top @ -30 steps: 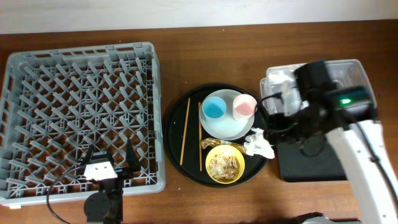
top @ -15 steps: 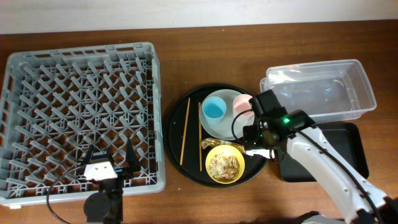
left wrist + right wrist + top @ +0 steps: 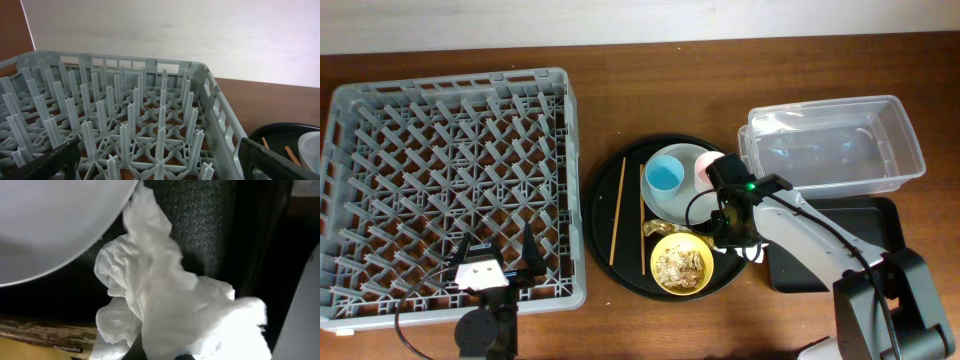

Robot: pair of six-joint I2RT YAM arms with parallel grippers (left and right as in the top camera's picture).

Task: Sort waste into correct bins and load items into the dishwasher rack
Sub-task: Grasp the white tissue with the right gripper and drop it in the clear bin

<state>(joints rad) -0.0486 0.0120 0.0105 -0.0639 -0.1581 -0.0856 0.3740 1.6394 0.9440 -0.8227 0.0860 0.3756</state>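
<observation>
A crumpled white paper napkin [image 3: 165, 305] fills the middle, lying on a grainy black tray [image 3: 200, 215]. The pale plate [image 3: 55, 225] curves across the upper left, its rim meeting the napkin's far tip. A gold-brown wrapper [image 3: 45, 335] lies at the lower left, partly under the napkin.

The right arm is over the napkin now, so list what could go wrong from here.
1. The napkin reaches the rim of the plate; the right hand, already closed, might drag the napkin against the plate.
2. The gold-brown wrapper lies right beside the napkin and may be dragged along with it.
3. The right arm hangs close over the pink cup; a sideways lift could tip it.
</observation>
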